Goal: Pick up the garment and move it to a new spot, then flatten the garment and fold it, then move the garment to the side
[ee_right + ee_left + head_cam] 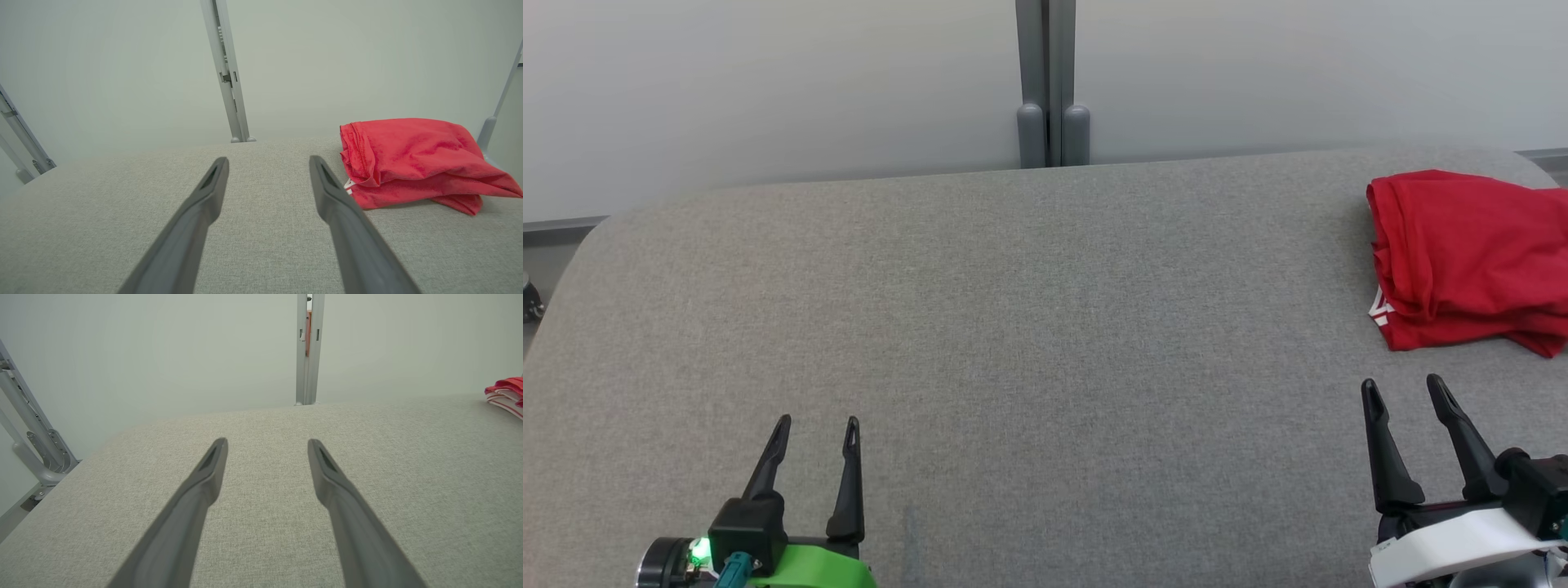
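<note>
Both grippers empty; red garment lies folded at the pad's right edge.

Nearest, the left gripper (817, 422) and right gripper (1403, 381) hover over the pad (1013, 327), long dark tapering fingers spread wide, pinching nothing. The pad is flat grey woven cloth with rounded far corners. Beyond the right gripper, apart from it, the garment (1470, 253) sits in a soft, loose stack of matte layers, with a stitched hem and a bit of white print at the near-left corner. It looks folded and set aside, so little seems left to do. Farthest, a grey metal post (1052, 82) meets a smooth pale wall.
</note>
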You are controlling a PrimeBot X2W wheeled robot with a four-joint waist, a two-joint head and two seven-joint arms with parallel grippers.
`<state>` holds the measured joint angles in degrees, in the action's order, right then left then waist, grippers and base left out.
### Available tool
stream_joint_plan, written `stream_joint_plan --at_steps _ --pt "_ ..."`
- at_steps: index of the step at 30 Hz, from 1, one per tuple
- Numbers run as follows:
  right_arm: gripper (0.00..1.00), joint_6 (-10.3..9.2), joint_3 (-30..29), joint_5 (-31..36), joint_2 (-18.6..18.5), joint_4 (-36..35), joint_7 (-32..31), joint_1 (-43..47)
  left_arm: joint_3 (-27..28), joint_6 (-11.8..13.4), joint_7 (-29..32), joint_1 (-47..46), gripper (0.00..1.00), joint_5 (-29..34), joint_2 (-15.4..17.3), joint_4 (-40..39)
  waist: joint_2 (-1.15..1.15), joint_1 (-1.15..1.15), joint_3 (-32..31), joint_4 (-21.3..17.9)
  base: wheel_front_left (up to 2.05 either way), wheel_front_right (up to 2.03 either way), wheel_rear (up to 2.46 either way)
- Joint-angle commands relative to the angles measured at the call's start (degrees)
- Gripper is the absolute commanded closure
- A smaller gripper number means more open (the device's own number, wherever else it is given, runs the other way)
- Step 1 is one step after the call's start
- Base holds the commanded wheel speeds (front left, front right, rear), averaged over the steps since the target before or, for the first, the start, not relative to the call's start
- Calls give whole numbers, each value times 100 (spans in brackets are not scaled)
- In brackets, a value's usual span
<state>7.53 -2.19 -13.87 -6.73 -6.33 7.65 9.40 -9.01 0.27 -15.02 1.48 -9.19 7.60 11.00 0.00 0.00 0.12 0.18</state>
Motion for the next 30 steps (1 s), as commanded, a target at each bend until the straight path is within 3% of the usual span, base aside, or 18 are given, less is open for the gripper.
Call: stream_joint_plan --at_steps 1,20,21,30 --pt "0 -10 -16 37 6 -35 17 83 12 -11 -17 29 0 65 5 10 0 0 3 4 0 0 0" --pt "0 -10 -18 44 25 2 76 51 78 -68 -17 -83 0 66 -50 42 0 0 50 76 0 0 0" --pt "100 0 -8 21 33 29 51 3 59 -55 1 -9 100 13 -55 69 0 0 50 75 0 0 0" --pt "100 1 17 -782 66 291 -44 -125 197 -125 236 -69 100 -781 -123 206 0 0 48 70 0 0 0"
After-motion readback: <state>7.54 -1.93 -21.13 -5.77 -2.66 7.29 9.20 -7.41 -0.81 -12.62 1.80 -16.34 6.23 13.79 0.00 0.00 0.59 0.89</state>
